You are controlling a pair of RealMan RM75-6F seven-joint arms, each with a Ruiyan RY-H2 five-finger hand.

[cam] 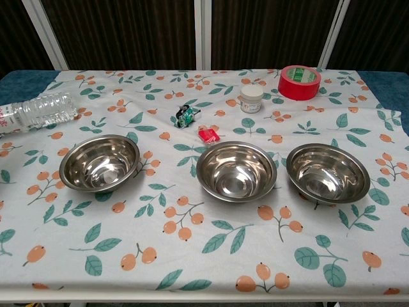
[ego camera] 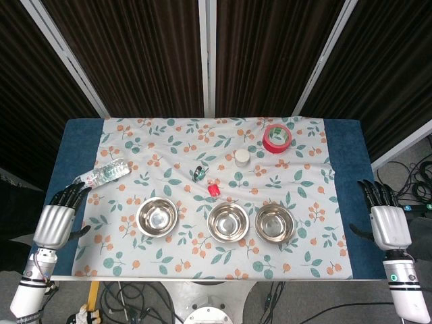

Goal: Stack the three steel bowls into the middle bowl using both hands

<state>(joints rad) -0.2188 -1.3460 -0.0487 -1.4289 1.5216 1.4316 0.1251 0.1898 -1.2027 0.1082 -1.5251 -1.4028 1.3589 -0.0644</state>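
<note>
Three steel bowls stand in a row near the table's front edge, each upright and empty. The left bowl [ego camera: 156, 217] [cam: 99, 162] sits apart from the middle bowl [ego camera: 228, 222] [cam: 236, 171], which nearly touches the right bowl [ego camera: 275, 223] [cam: 328, 173]. My left hand [ego camera: 59, 216] hovers off the table's left edge, fingers extended and holding nothing. My right hand [ego camera: 385, 214] hangs beyond the right edge, also with straight fingers and nothing in it. Neither hand shows in the chest view.
A floral cloth [ego camera: 169, 260] covers the table. A plastic bottle [ego camera: 104, 173] [cam: 35, 110] lies at the left. Behind the bowls are a red tape roll [ego camera: 277, 138] [cam: 299, 82], a small white jar [ego camera: 241, 158] [cam: 250, 99], a small red object [ego camera: 214, 188] [cam: 208, 135] and a small clip-like item [ego camera: 197, 173] [cam: 185, 116].
</note>
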